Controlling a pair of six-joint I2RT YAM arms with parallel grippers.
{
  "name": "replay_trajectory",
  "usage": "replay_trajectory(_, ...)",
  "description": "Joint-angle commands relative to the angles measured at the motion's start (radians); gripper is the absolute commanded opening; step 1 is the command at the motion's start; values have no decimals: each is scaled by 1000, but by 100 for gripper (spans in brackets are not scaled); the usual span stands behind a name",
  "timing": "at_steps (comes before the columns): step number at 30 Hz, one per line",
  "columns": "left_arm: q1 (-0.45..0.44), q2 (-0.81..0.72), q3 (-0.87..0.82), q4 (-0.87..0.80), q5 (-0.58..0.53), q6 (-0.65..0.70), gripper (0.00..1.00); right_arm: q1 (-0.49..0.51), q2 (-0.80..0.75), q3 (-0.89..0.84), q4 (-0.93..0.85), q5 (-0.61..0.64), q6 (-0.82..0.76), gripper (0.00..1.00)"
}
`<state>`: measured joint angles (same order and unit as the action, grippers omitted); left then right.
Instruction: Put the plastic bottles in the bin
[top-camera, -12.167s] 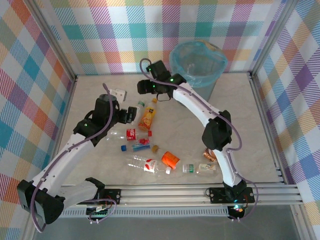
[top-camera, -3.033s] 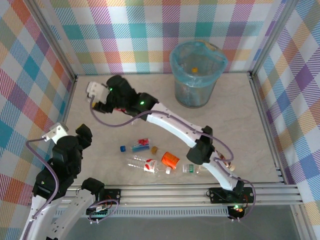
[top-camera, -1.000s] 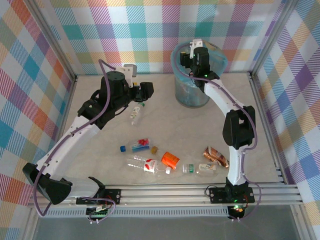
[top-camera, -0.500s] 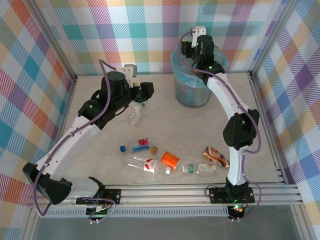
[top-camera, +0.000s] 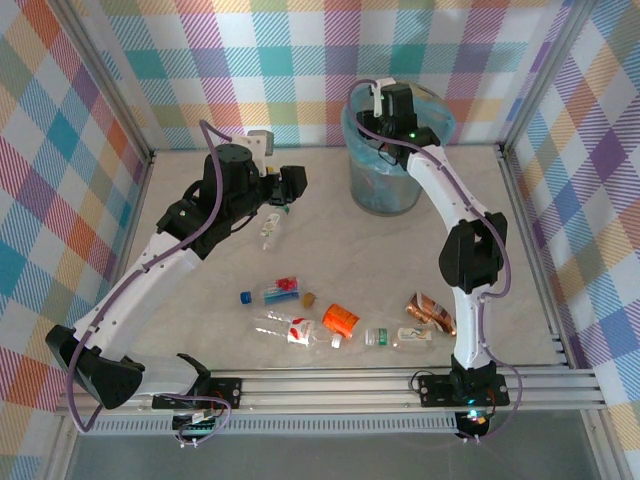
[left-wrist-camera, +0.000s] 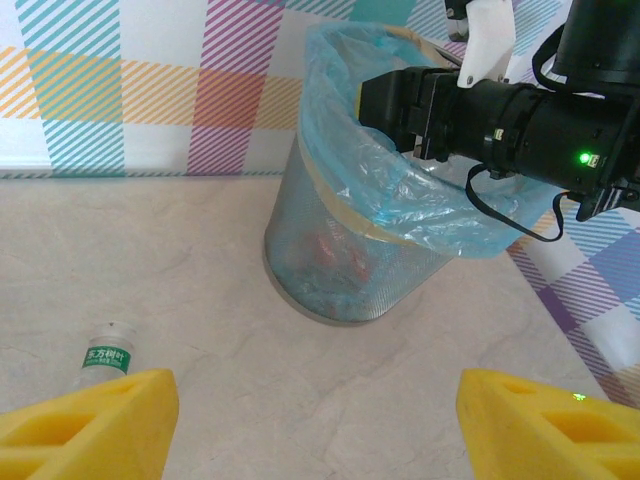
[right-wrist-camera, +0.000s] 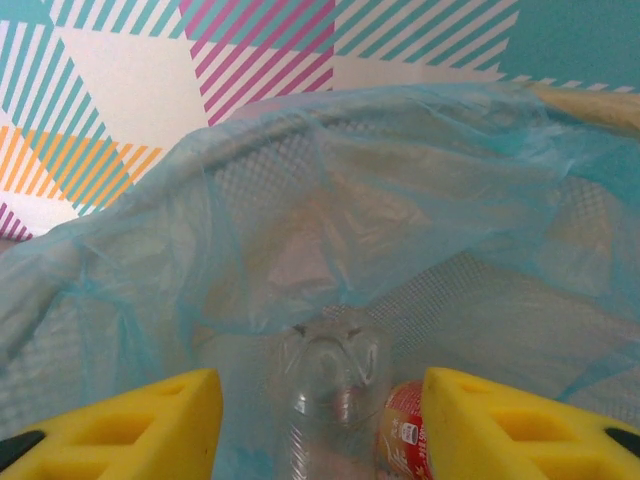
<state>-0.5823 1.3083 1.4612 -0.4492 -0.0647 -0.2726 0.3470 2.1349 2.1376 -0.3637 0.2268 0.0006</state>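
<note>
Right gripper (right-wrist-camera: 320, 415): hangs over the mouth of the bin (right-wrist-camera: 430, 190), pointing down into it. Its yellow fingers (right-wrist-camera: 110, 420) are spread wide. A clear bottle (right-wrist-camera: 332, 385) shows in the gap just beyond them, base toward the wrist camera, touching neither pad, so nothing is gripped. Cannot tell whether it rests on the contents or is in the air. Just to the right of it, a red-labelled bottle (right-wrist-camera: 405, 432) lies against the blue liner.

Left gripper (left-wrist-camera: 318, 420): high over the table (left-wrist-camera: 200, 240), fingers far apart, nothing between them. The bin stands ahead of it and a little to the right, well apart. A green-labelled bottle (left-wrist-camera: 105, 355) lies on the table just ahead of the left fingertip.

Other plastic bottles (top-camera: 290, 328): a loose row behind the left gripper, toward the arm bases. Mostly clear, with an orange bottle (top-camera: 340, 319) mid-row and a brown bottle (top-camera: 432, 312) at the end, beside the right arm.
</note>
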Motion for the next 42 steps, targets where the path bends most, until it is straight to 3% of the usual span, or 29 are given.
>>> replay_trajectory(1,-11,14,-17,0,-8,-11,74,-14,16,25,-129,30,-1,55)
replay_trajectory(6,-11,17,-19,-8,-17,-11,74,-21,60,110,-221,44,5,57)
replay_trajectory(10,-11,20,-16,-20,-20,-10,75,-22,81,211,-290,28,26,66)
replay_trajectory(14,-11,17,-9,-26,-28,1,75,-13,15,227,-246,-24,56,72)
replay_trajectory(18,-11,3,-8,-33,-42,20,76,7,-55,267,-229,-15,62,85)
replay_trajectory(21,-11,-16,-33,-30,-54,49,77,24,-124,246,-238,-5,64,89)
replay_trajectory(25,-11,-42,-80,-21,-59,95,78,58,-271,62,-221,10,72,90)
replay_trajectory(30,-11,-81,-168,7,-5,201,79,150,-519,-314,-141,-13,24,88)
replay_trajectory(38,-11,-182,-357,20,73,370,82,303,-719,-702,-188,-351,-186,81)
replay_trajectory(42,-11,-283,-454,-15,-1,349,84,431,-731,-840,-221,-432,-323,81)
